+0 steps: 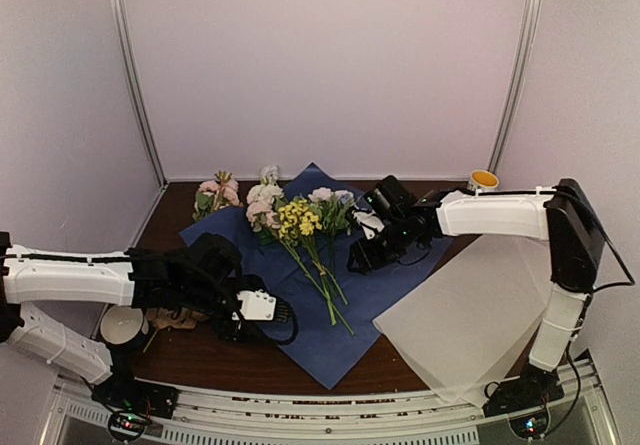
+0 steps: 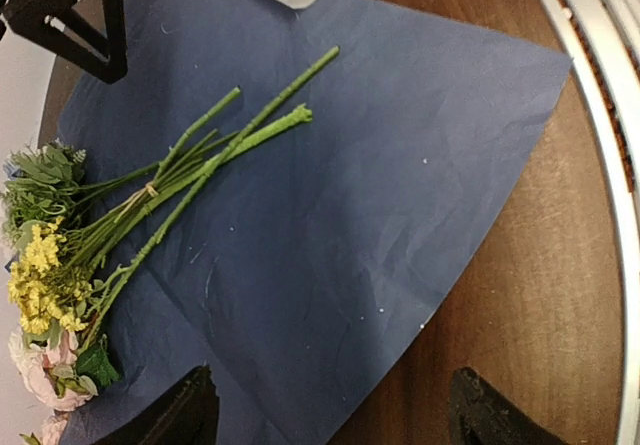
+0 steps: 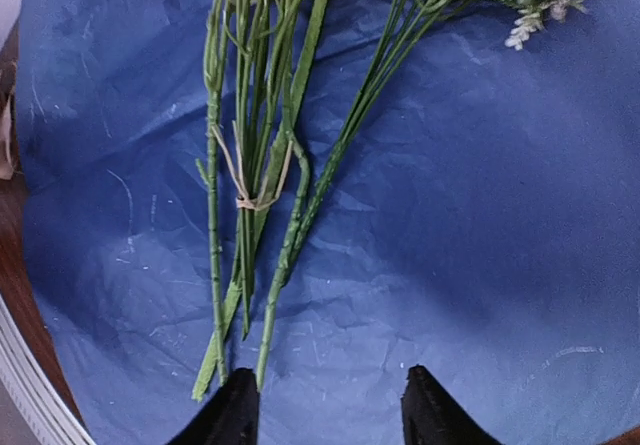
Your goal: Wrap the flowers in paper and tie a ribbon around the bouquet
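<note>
The dark blue paper (image 1: 330,295) lies flat on the table. The flowers (image 1: 300,220), white, pink and yellow blooms on long green stems (image 3: 270,165), rest on it, and a thin tan band binds some of the stems. My left gripper (image 2: 335,415) is open and straddles the paper's (image 2: 330,165) near edge with nothing between its fingers. My right gripper (image 3: 330,415) hovers half open, closing, over the paper (image 3: 480,215), its left fingertip (image 3: 230,415) beside the stem ends. The tan ribbon (image 1: 175,317) lies in a heap beside my left arm. No wrapped bouquet is in view.
A pale translucent sheet (image 1: 470,315) overlaps the table's right front. Loose pink flowers (image 1: 215,195) lie at the back left, off the paper. A yellow cup (image 1: 482,179) stands at the back right. A white round object (image 1: 122,325) sits by the ribbon.
</note>
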Robot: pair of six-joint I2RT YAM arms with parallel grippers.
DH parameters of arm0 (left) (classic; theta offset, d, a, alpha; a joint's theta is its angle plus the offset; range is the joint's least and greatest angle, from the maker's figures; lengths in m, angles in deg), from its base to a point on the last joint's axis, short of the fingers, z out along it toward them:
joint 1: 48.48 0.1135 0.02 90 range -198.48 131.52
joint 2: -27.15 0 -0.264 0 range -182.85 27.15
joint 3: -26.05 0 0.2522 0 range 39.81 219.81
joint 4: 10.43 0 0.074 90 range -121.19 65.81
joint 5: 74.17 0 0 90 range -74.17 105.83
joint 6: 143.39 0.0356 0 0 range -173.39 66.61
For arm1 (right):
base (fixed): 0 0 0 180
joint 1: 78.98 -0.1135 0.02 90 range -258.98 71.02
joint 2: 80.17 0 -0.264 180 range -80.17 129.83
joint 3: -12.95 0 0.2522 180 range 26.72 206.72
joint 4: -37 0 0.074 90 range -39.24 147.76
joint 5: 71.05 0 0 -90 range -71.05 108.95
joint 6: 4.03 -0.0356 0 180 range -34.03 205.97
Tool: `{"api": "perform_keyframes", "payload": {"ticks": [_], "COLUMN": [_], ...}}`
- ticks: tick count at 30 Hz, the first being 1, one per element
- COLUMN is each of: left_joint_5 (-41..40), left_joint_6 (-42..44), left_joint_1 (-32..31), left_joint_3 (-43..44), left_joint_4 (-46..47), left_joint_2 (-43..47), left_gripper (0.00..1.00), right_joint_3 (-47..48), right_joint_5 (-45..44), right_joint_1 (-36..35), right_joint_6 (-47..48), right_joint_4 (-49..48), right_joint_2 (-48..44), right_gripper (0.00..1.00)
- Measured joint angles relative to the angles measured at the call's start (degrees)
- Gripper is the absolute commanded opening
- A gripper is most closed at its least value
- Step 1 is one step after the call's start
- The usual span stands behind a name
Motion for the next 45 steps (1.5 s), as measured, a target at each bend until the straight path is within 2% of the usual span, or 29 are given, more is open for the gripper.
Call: {"api": "perform_keyframes", "payload": {"ticks": [4,11,18,20,27,29,31,32,39,45], "left_joint_5": [-2.7,-4.2,-6.9,-7.5,-8.2,-7.4,-6.6,-6.1,-1.8,5.0], "left_joint_6": [3.6,7.1,7.2,7.0,4.5,3.3,2.0,1.6,-1.5,-7.6], "left_joint_1": [-0.5,-0.5,-0.5,-0.5,-0.5,-0.5,-0.5,-0.5,0.8,6.9], "left_joint_3": [-0.3,-0.2,0.8,1.2,3.5,4.6,5.2,5.3,5.8,7.8], "left_joint_4": [3.3,3.7,7.2,8.2,7.5,6.8,6.1,5.7,3.7,1.0], "left_joint_2": [-6.5,-13.8,-18.2,-19.0,-20.5,-20.5,-20.2,-20.0,-19.6,-19.4], "left_gripper": [0.81,0.81,0.72,0.66,0.32,0.18,0.03,0.00,0.00,0.00], "right_joint_3": [4.5,7.8,12.7,13.0,13.6,13.5,12.7,11.9,-0.1,-12.3], "right_joint_5": [0.0,-0.3,0.9,1.7,5.4,6.4,7.2,7.4,8.5,9.0], "right_joint_1": [-0.1,-1.2,-4.0,-4.7,-5.2,-5.2,-5.2,-5.2,-5.9,-7.9], "right_joint_6": [-3.6,-6.0,-6.0,-5.9,-4.5,-3.4,-1.7,-0.5,8.9,15.9], "right_joint_4": [0.1,0.7,0.7,0.6,1.6,1.8,2.3,2.5,1.7,-0.8], "right_joint_2": [8.8,15.2,19.3,19.5,19.6,19.3,17.8,16.4,-2.9,-14.9], "right_gripper": [0.38,0.33,0.31,0.31,0.32,0.33,0.35,0.36,0.47,0.53]}}
